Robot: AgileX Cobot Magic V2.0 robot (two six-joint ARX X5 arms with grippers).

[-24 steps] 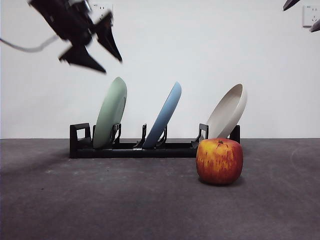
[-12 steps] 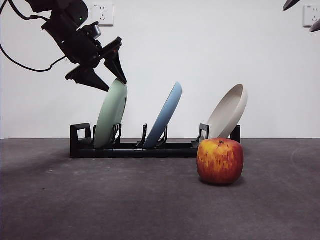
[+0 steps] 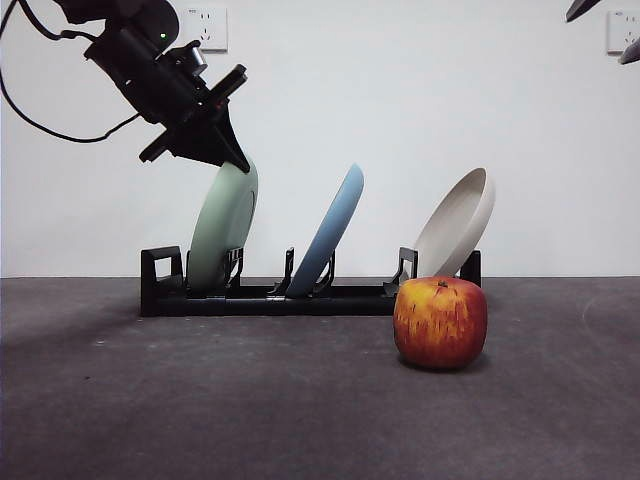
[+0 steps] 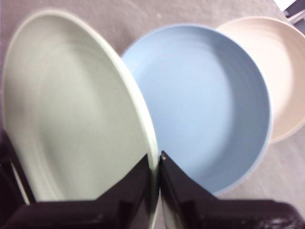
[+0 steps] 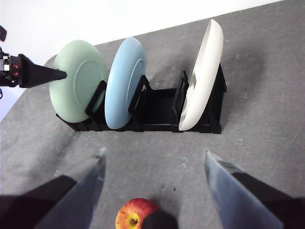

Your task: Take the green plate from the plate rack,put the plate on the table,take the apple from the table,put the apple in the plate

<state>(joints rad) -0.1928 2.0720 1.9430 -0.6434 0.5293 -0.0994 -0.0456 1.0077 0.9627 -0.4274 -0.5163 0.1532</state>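
The green plate (image 3: 222, 225) stands tilted in the left slot of the black plate rack (image 3: 260, 298) on the table (image 3: 200, 400). My left gripper (image 3: 232, 158) comes down from the upper left and is shut on the plate's top rim. The left wrist view shows the jaws (image 4: 157, 160) pinching that rim of the green plate (image 4: 71, 109). The apple (image 3: 440, 322) sits on the table in front of the rack's right end. My right gripper (image 5: 155, 162) is open, high above the apple (image 5: 136, 214), and holds nothing.
A blue plate (image 3: 328, 232) stands in the rack's middle slot, close beside the green one. A beige bowl-like plate (image 3: 455, 222) leans in the right slot behind the apple. Two black tips of the waiting arm (image 3: 582, 8) show at the top right corner.
My left gripper came down from the upper left to the green plate's top rim, and its jaws closed on the rim. The plate, apple and right arm have not moved.
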